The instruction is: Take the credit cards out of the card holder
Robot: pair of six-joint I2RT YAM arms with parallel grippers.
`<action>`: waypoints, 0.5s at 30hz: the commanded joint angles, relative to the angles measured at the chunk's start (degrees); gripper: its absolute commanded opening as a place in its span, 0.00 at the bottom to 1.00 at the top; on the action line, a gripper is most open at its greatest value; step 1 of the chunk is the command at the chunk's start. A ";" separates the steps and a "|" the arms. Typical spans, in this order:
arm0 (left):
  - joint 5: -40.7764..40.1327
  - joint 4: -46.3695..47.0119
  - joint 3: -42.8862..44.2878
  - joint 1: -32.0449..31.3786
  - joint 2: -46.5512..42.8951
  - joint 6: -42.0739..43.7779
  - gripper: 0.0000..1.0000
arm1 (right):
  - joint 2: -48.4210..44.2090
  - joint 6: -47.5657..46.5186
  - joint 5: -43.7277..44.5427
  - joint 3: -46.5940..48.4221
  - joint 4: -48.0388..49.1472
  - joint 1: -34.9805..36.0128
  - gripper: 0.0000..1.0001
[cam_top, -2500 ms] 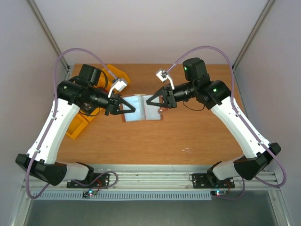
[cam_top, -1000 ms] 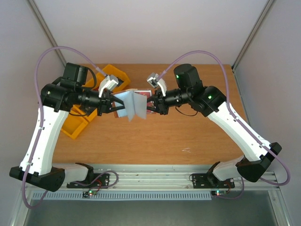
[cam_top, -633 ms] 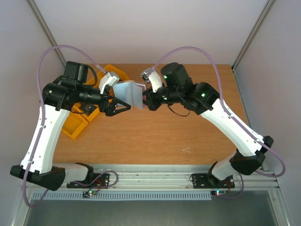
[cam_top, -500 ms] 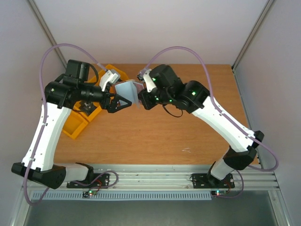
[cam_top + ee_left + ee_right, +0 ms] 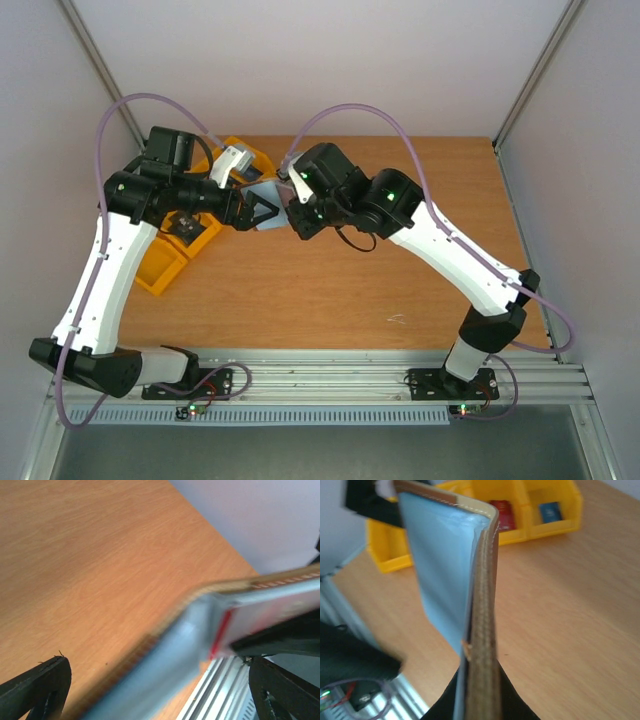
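- Over the back left part of the table (image 5: 330, 300), beside the yellow bins (image 5: 165, 262), both grippers meet at the wallet (image 5: 266, 196).
- Right gripper (image 5: 296, 214): closed narrow on the wallet. In its wrist view the black fingers (image 5: 515, 707) pinch the brown stitched edge from both sides at the bottom of the frame.
- Wallet: held clear of the table, standing on edge and partly open. The grey-blue lining faces the left gripper, and the brown outer face runs along the rim.
- Left gripper (image 5: 256, 212): jaws spread wide, holding nothing. In its wrist view the wallet passes across the gap between the two fingers (image 5: 35, 690). Whether it touches either finger cannot be told.
- Card (image 5: 221, 630): a red edge shows in a pocket of the lining, inside the wallet.
- Bins: one compartment holds a red item (image 5: 502, 511) and the compartment next to it holds a blue item (image 5: 551, 512). Both are too blurred to identify.
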 commanded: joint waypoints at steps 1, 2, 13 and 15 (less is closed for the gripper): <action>-1.97 0.43 -1.19 1.21 -1.84 3.53 0.96 | -6.98 -1.62 -21.89 -5.36 6.14 -5.46 0.01; -2.08 -0.07 -1.21 1.40 -2.17 4.48 0.96 | -8.21 -1.11 -26.15 -6.96 7.16 -7.04 0.01; -7.85 -2.69 8.75 5.41 -1.15 7.89 0.99 | -2.85 8.12 -7.23 -3.15 -7.60 -15.43 0.01; -8.70 -1.85 10.25 5.40 -0.71 6.44 0.99 | -1.75 8.15 -6.10 -2.74 -7.54 -14.90 0.01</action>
